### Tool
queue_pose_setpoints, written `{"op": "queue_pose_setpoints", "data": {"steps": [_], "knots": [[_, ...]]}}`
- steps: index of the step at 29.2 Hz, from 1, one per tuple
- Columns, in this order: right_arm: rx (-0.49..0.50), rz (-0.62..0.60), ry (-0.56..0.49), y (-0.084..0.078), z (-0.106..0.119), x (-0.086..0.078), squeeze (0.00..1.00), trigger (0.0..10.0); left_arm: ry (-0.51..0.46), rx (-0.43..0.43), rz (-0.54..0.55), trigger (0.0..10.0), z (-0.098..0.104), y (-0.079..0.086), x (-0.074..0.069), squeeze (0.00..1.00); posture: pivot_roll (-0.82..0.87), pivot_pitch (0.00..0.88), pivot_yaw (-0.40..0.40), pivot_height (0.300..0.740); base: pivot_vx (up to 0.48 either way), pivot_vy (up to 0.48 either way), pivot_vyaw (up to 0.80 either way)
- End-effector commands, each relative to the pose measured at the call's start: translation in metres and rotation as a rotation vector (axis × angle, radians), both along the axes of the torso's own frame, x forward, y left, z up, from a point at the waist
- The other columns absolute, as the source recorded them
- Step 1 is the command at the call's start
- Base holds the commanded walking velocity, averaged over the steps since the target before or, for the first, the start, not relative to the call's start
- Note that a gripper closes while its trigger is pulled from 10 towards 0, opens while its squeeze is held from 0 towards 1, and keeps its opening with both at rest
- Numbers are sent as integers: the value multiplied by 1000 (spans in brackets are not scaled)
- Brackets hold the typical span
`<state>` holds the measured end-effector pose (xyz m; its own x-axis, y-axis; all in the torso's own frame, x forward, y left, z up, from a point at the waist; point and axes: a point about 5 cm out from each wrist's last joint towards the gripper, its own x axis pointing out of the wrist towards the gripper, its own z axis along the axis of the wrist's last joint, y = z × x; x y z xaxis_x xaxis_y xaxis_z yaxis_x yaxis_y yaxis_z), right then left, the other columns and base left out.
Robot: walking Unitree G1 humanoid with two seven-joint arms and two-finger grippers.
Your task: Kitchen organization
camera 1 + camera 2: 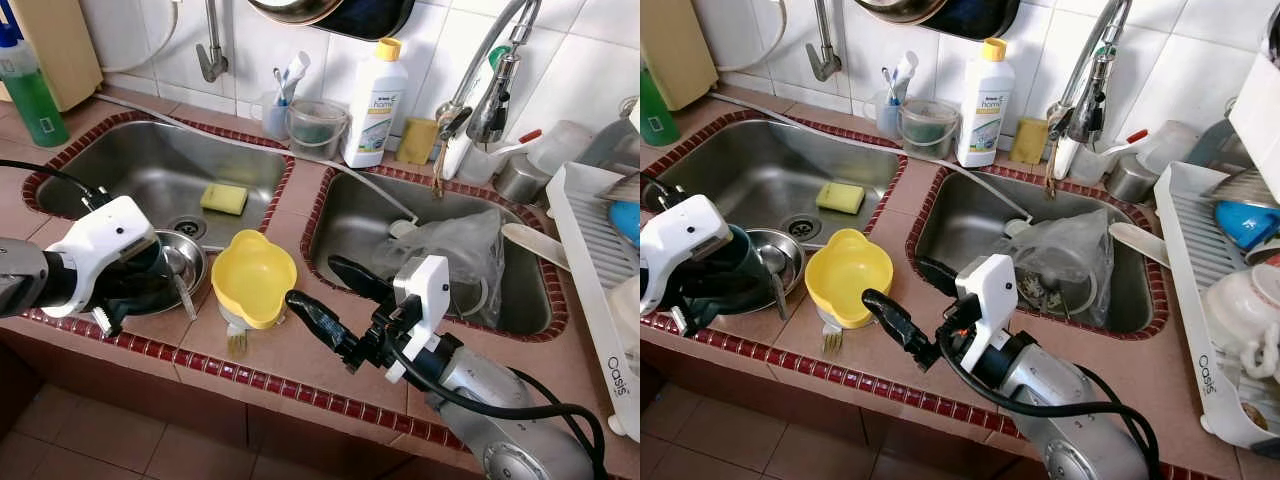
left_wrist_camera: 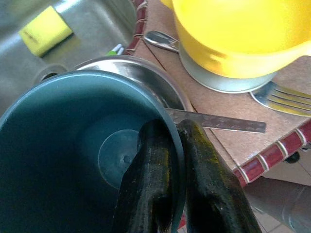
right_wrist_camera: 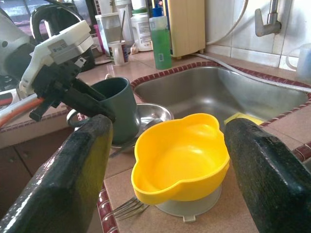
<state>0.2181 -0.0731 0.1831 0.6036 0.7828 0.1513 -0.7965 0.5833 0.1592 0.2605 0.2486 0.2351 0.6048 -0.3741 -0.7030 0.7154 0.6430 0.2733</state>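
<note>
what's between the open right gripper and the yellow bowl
Nothing: in the right wrist view the right gripper, jaws wide open, looks straight at the yellow bowl across bare tiled counter.

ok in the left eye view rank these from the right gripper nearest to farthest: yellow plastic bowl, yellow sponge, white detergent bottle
From the open right gripper:
1. Yellow plastic bowl, just to its left on the counter strip between the sinks.
2. Yellow sponge, farther left, lying in the left sink.
3. White detergent bottle, standing at the back by the tiled wall.

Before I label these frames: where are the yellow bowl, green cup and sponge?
yellow bowl point(image 1: 252, 272), left eye view, inside bottom.
green cup point(image 3: 116, 104), right wrist view, outer wall.
sponge point(image 1: 224, 198), left eye view, top face.
</note>
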Motion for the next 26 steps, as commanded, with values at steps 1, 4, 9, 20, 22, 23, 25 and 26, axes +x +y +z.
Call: {"op": "queue_pose_setpoints", "data": {"steps": [1, 4, 9, 20, 22, 23, 25, 26], "knots": [[4, 0, -4, -2, 1, 1, 0, 10000, -17, 6, -26, 10000, 6, -3, -2, 0, 109, 50, -91, 740, 0, 0, 0], [4, 2, -6, -1, 1, 1, 0, 10000, 28, 14, -65, 10000, 6, -3, -8, 0, 109, 47, -90, 740, 0, 0, 0], [3, 1, -7, -1, 1, 2, 0, 10000, 78, 24, -111, 10000, 5, -3, -16, 0, 111, 46, -91, 740, 0, 0, 0], [6, 5, -11, 0, 2, 3, 0, 10000, -54, -2, -54, 10000, 17, -2, -1, 0, 113, 46, -92, 740, 0, 0, 0], [6, 6, -13, 0, 1, 3, 0, 10000, -138, -43, -4, 10000, 23, -2, 10, 0, 115, 39, -93, 740, 0, 0, 0], [6, 6, -13, 0, 1, 4, 0, 10000, -155, -48, 1, 10000, 25, -2, 12, 0, 115, 39, -93, 740, 0, 0, 0], [7, 7, -13, 1, 2, 4, 0, 10000, -176, -69, 9, 10000, 28, -2, 14, 0, 115, 39, -93, 740, 0, 0, 0], [7, 6, -14, 1, 2, 4, 0, 10000, -197, -76, 20, 10000, 31, -1, 16, 0, 116, 36, -93, 740, 0, 0, 0]]}}
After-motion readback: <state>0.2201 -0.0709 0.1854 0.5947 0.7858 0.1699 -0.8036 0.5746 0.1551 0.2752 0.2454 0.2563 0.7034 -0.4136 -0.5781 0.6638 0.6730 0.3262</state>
